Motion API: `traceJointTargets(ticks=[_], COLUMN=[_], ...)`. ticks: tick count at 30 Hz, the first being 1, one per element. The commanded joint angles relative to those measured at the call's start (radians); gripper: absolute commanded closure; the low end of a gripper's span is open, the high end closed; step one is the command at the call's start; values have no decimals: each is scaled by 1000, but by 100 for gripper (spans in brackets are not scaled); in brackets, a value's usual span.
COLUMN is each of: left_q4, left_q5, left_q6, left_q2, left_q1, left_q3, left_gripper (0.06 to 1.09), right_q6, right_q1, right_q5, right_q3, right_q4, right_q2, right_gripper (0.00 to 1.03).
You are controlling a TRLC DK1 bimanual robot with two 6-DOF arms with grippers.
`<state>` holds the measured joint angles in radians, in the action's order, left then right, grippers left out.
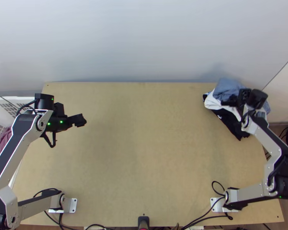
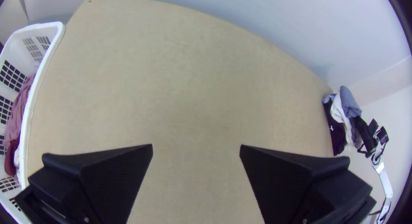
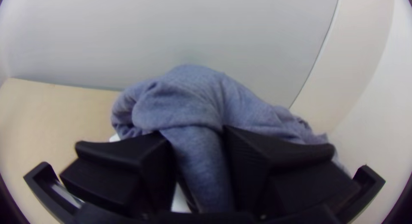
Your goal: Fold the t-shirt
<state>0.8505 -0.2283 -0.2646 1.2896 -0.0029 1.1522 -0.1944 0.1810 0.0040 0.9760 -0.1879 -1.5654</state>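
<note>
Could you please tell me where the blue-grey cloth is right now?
In the top view, the blue-grey cloth lies bunched at the far right corner of the table, next to the white cloth and the right gripper.

Wall: pale grey | table: light wood, far edge beside wall | floor: brown

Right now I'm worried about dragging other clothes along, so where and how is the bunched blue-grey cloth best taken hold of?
Probably by its narrow fold, pinched across, with the right hand coming from above. The blue-grey cloth lies bunched uppermost, and this fold stands out as a ridge; a shallow grip should spare the white cloth beneath.
</note>
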Motion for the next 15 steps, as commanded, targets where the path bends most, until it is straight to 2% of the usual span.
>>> traceJointTargets(ticks=[1,2,9,12,15], left_q4=[-5,-5,-2,-2,-2], left_q5=[-2,-2,0,-2,0], left_q6=[-7,-7,-1,-1,-15], left_q2=[10,11,7,7,7], left_q1=[-17,-19,-14,-17,-39], left_q3=[9,11,11,0,-3], left_gripper=[10,10,10,10,10], right_q6=[1,3,62,121,184], right_q1=[-17,-17,-18,-8,6], right_q5=[-7,-12,-81,-82,-81], right_q3=[-123,-126,6,119,220], right_q4=[96,113,340,346,306], right_q2=[110,142,380,360,255], right_gripper=[6,3,3,3,3])
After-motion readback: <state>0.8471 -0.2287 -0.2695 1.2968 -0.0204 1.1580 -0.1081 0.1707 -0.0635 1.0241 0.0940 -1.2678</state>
